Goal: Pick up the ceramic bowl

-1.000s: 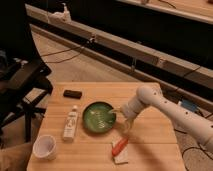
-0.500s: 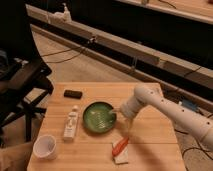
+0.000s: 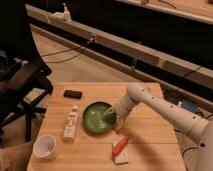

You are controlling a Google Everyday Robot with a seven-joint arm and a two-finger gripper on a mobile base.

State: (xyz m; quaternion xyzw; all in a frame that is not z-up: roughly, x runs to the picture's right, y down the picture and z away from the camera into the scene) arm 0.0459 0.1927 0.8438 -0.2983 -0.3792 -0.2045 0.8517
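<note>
The ceramic bowl [image 3: 98, 118] is a shallow glossy green bowl with a darker rim, standing in the middle of the wooden table [image 3: 150, 145]. My gripper [image 3: 108, 113] comes in from the right on a white arm [image 3: 165, 107] and sits at the bowl's right rim, with a pale finger reaching over the inside of the bowl. The bowl rests on the table.
A small white cup [image 3: 44, 147] stands at the front left. A white bottle [image 3: 70, 123] lies left of the bowl. A black object [image 3: 73, 94] lies at the back left. An orange-red item on a white pad [image 3: 119, 148] lies in front of the bowl. A black chair [image 3: 17, 85] stands left of the table.
My gripper has moved slightly left and down, staying at the bowl's right rim. The bowl has not moved.
</note>
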